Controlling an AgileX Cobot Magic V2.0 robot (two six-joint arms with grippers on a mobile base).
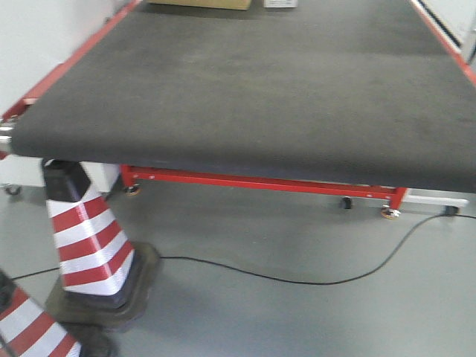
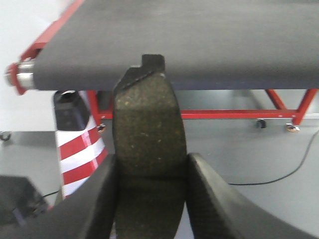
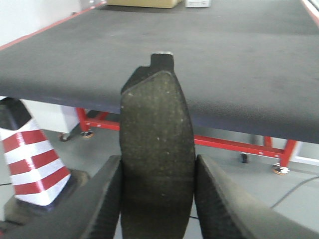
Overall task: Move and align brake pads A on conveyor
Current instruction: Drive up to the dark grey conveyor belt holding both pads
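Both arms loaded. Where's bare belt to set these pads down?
The conveyor looks bare from its near edge to the cardboard box at the far end, between the red side rails. Only crowding: striped cones on floor, near-left.

Workshop: conveyor (image 1: pixel 245 89); striped cone (image 1: pixel 85 238)

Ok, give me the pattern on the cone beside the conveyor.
Red and white bands on the cone, black base; best in the exterior front-facing view.
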